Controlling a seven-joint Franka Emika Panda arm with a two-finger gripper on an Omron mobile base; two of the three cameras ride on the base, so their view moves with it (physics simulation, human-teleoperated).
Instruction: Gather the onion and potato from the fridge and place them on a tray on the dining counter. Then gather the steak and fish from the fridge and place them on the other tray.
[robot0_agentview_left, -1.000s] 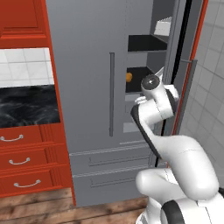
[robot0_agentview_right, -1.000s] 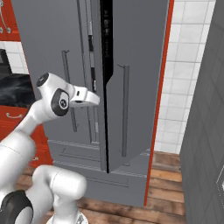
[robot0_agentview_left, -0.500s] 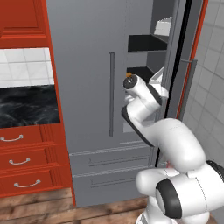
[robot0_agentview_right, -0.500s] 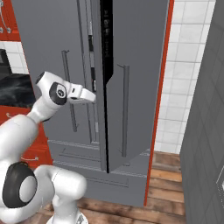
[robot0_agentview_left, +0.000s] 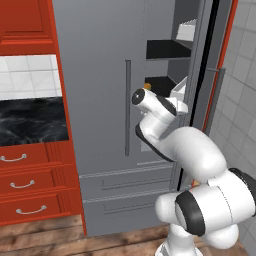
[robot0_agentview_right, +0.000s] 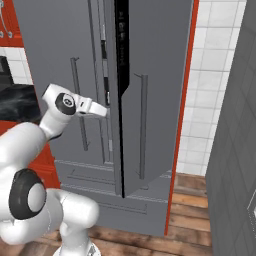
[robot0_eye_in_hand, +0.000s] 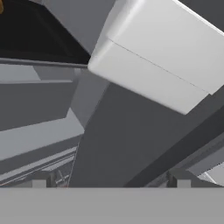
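Fridge (robot0_agentview_left: 100, 75): tall, grey, right door ajar, black shelves showing inside.
Door bin (robot0_eye_in_hand: 153, 57): white, close before the hand camera.
Fingers (robot0_eye_in_hand: 109, 181): spread apart, grasping nothing, at the door gap.
Orange item (robot0_agentview_left: 147, 86): small, on a shelf, possibly the onion.

One grey double-door fridge (robot0_agentview_left: 100, 75) with two long bar handles (robot0_agentview_right: 143, 125); two black inner shelves (robot0_agentview_left: 165, 50); three red drawers (robot0_agentview_left: 30, 185) with curved metal pulls; two white door bins (robot0_eye_in_hand: 162, 57); one small orange item (robot0_agentview_left: 147, 86).
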